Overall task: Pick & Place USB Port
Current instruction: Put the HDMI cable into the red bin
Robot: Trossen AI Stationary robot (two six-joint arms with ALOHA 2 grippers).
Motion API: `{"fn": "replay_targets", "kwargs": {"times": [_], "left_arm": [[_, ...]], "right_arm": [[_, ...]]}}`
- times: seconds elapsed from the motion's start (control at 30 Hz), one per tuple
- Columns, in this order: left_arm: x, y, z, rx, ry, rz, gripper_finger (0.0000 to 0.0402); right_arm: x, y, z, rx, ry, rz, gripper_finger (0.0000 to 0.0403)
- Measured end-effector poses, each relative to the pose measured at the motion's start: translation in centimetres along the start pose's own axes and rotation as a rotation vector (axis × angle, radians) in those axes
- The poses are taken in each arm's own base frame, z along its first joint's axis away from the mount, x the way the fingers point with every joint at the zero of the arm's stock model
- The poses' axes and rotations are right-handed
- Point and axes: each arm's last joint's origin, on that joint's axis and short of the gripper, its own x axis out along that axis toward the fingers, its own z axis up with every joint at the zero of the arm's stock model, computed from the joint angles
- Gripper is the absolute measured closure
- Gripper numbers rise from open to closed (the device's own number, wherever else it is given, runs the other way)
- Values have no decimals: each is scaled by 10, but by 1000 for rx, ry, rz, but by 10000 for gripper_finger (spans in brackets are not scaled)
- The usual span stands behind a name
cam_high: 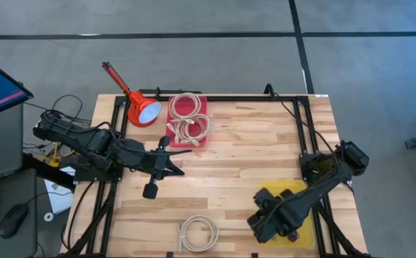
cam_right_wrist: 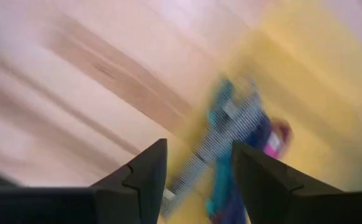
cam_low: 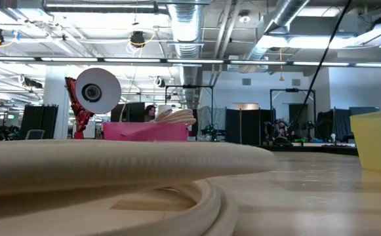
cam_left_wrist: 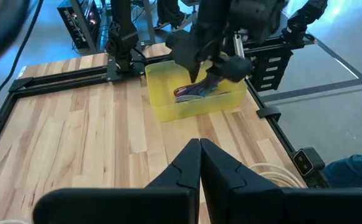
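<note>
The USB item (cam_right_wrist: 233,134) is teal and purple with a grey striped part. It lies on the floor of the yellow bin (cam_high: 302,192) at the table's near right; the left wrist view also shows the item (cam_left_wrist: 196,92). My right gripper (cam_right_wrist: 199,149) hangs open just above it, pointing down into the bin, and appears from afar in the left wrist view as the right gripper (cam_left_wrist: 212,68). My left gripper (cam_left_wrist: 200,144) is shut and empty. It waits above the table's left half (cam_high: 182,152), beside the pink tray.
A pink tray (cam_high: 188,118) holding coiled cream cables sits at the far left, next to a red lamp (cam_high: 139,107). Another cream cable coil (cam_high: 197,233) lies at the near edge and fills the low view's foreground (cam_low: 111,164). Bare wood lies mid-table.
</note>
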Motion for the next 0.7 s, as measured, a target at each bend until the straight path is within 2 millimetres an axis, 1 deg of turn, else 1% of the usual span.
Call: {"fn": "replay_targets", "kwargs": {"times": [0.13,0.27,0.37,0.5,0.6,0.7], "left_arm": [[0,0,0,0,0,0,392],[0,0,0,0,0,0,392],[0,0,0,0,0,0,392],[0,0,0,0,0,0,392],[0,0,0,0,0,0,392],[0,0,0,0,0,0,394]], "right_arm": [[-24,16,16,-91,-121,155,245],[-41,30,31,-130,-162,304,264],[-43,36,44,-82,-177,369,276],[-42,37,57,-26,-184,383,278],[-42,36,65,0,-189,384,269],[-41,36,70,19,-190,387,251]]}}
